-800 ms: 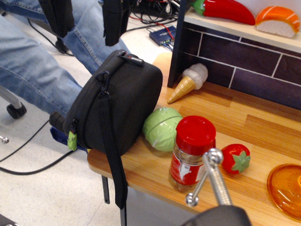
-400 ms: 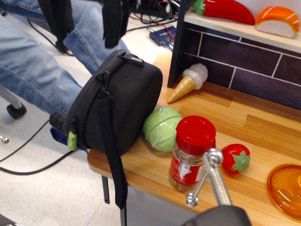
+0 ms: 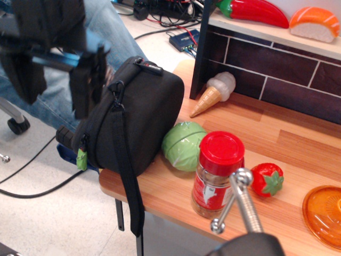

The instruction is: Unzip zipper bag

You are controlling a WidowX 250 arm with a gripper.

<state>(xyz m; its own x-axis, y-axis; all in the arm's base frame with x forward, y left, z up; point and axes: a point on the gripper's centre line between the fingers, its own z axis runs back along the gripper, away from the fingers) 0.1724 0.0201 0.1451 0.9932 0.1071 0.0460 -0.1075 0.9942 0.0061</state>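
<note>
Upright at the wooden table's (image 3: 298, 154) left edge stands the boxy black fabric zipper bag (image 3: 136, 120), webbing strap (image 3: 128, 186) hanging down; the blurred dark gripper (image 3: 56, 80) hovers just left of it, fingers apart around nothing; a glossy green cabbage (image 3: 183, 145) touches the bag's right side

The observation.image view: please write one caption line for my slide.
Open gripper beside the boxy black fabric zipper bag at the wooden table's edge, zipper not yet gripped.
</note>
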